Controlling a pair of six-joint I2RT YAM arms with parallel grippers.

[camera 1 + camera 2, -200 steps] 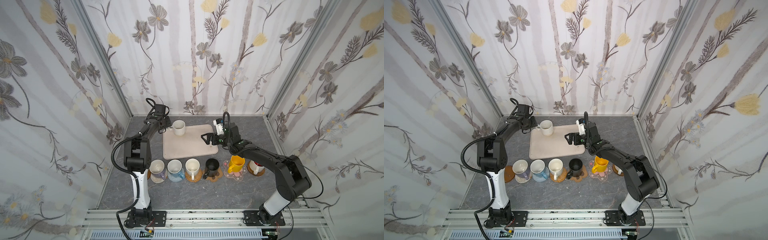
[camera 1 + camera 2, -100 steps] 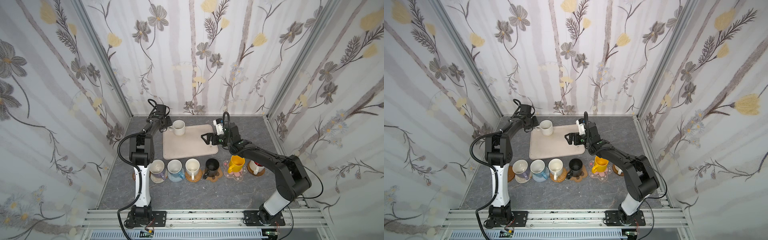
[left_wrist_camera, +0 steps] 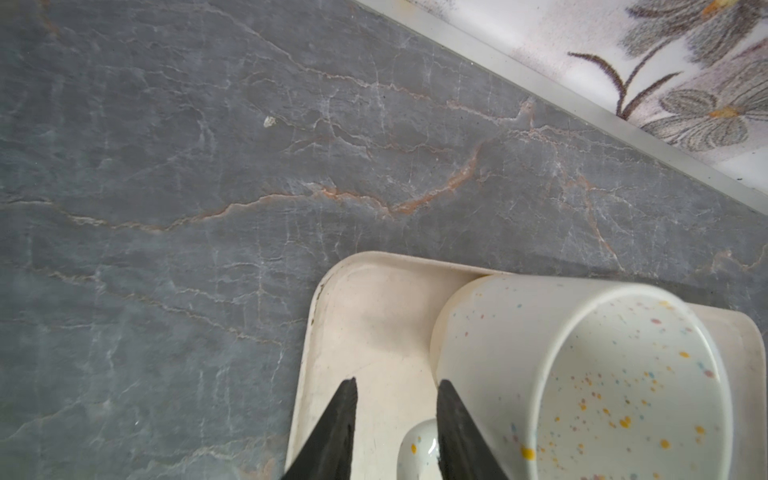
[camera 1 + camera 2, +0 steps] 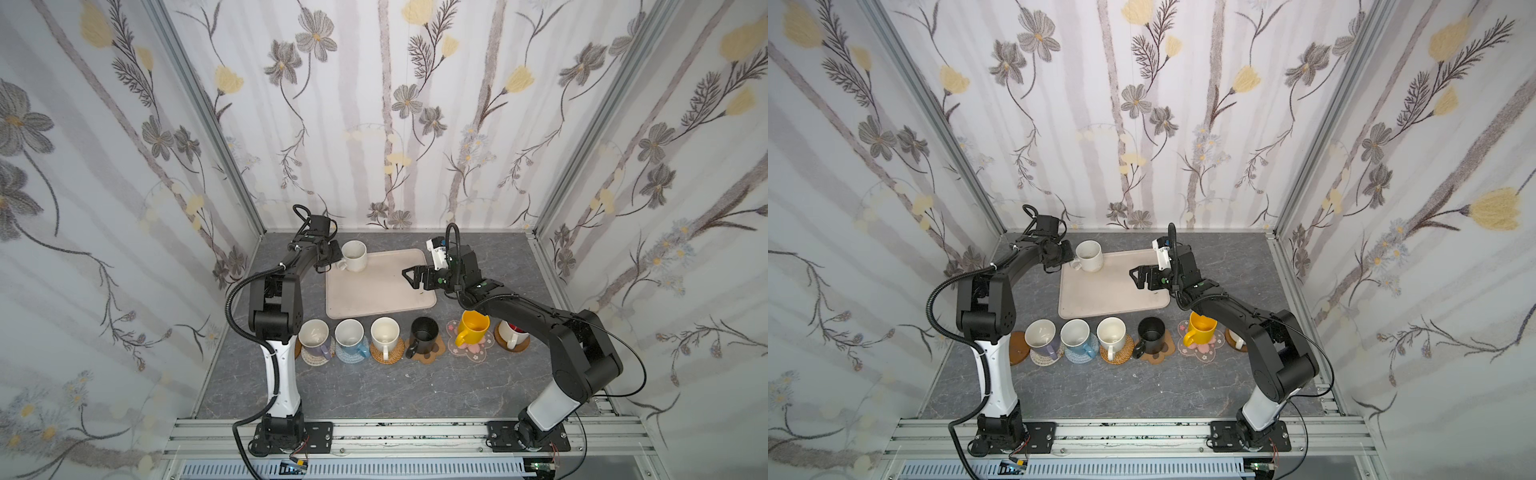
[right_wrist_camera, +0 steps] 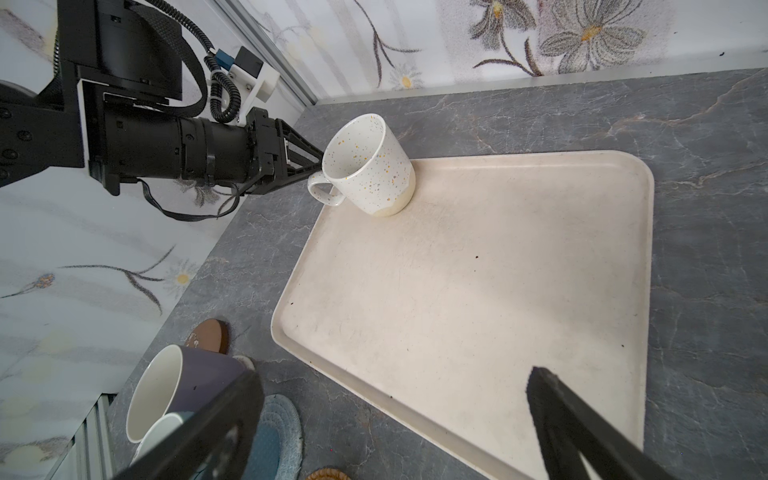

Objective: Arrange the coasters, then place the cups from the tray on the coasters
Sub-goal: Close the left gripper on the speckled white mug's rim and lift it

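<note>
On the far left corner of the tray [image 4: 382,293] stands one cream speckled cup [image 4: 354,256]. Its handle [image 3: 417,451] lies between the fingers of my left gripper [image 3: 397,382]. The handle rests against one finger, with a gap to the other, so the jaws are still open. My right gripper [image 4: 409,276] hangs open and empty over the tray's right edge. Along the front, several cups sit on coasters: lavender [image 4: 314,334], light blue [image 4: 350,334], cream [image 4: 384,331], black [image 4: 424,330], yellow [image 4: 471,328], and white with red inside [image 4: 511,332]. A brown wooden coaster [image 4: 1017,353] lies bare at the row's left end.
The back wall rail [image 3: 582,108] runs close behind the tray's far corner. The left arm's upright link [image 4: 276,316] stands right beside the bare coaster and the lavender cup. The grey stone tabletop [image 4: 374,390] stretches in front of the row.
My left gripper has moved slightly toward the front, and the speckled cup has shifted a little left with its handle turned toward the front. The right arm has stayed where it was.
</note>
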